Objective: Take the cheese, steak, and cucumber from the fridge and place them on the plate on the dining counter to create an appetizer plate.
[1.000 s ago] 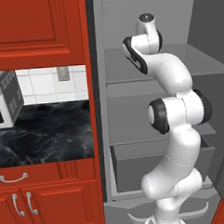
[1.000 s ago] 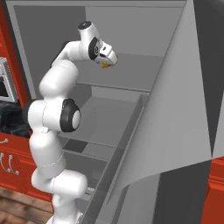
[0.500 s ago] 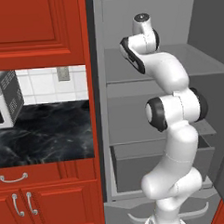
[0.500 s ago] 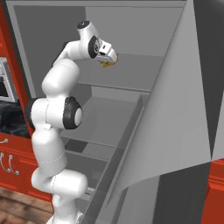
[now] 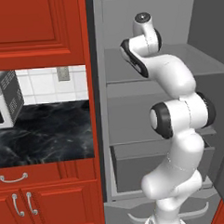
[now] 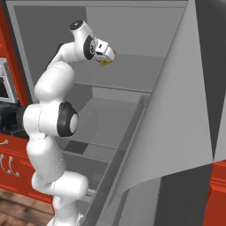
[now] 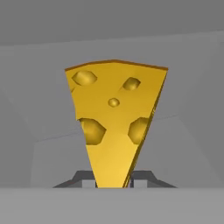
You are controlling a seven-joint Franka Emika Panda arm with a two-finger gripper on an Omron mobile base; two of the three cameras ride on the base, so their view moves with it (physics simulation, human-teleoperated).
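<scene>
Arm reaches up into the open fridge [image 5: 132, 108], gripper [image 6: 107, 56] at the upper shelf level, jaws pinching the cheese [image 7: 114, 122] at its narrow tip. In the right base view the cheese [image 6: 107, 61] shows as a small yellow bit under the gripper, above the upper shelf [image 6: 128, 77]; whether it still touches the shelf can't be told. Open room: shelf surface around it looks bare, back wall of the fridge well behind, fridge door [image 6: 176, 110] swung out on the right, its edge close to the shelf fronts. Drawer [image 5: 135, 166] sits low, near the arm's lower links. Left of the fridge: red cabinets [image 5: 35, 34], black marbled counter [image 5: 45, 133], toaster oven [image 5: 4, 98].

Cheese: yellow-orange wedge, wide end away from the hand, darker rind edge on top, several rounded holes in the face.
</scene>
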